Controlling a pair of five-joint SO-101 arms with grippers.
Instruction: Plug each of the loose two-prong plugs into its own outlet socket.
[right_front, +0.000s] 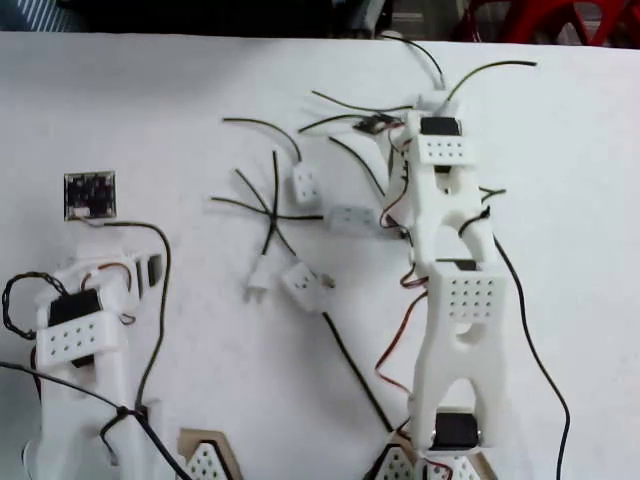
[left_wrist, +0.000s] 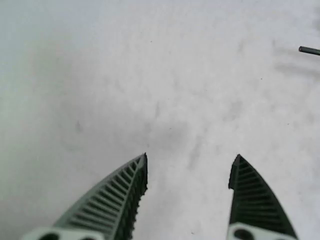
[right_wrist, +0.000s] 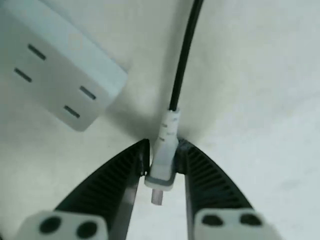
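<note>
My right gripper (right_wrist: 163, 146) is shut on a white two-prong plug (right_wrist: 168, 125), whose black cable (right_wrist: 184, 50) runs away from the fingers and whose prong end points back toward the wrist. Close beside it lies a white outlet block (right_wrist: 60, 80) with two pairs of slots, also seen in the high view as outlet block (right_front: 350, 218) next to the right arm (right_front: 445, 210). Two more white outlet blocks (right_front: 305, 183) (right_front: 305, 285) lie mid-table. A loose white plug (right_front: 257, 282) rests left of them. My left gripper (left_wrist: 189, 161) is open over bare table.
Several thin black cables (right_front: 272, 200) cross the middle of the table. A small dark square board (right_front: 90, 195) lies at the left, another board (right_front: 375, 125) near the right arm's far end. A cable tip (left_wrist: 309, 50) shows beyond the left gripper.
</note>
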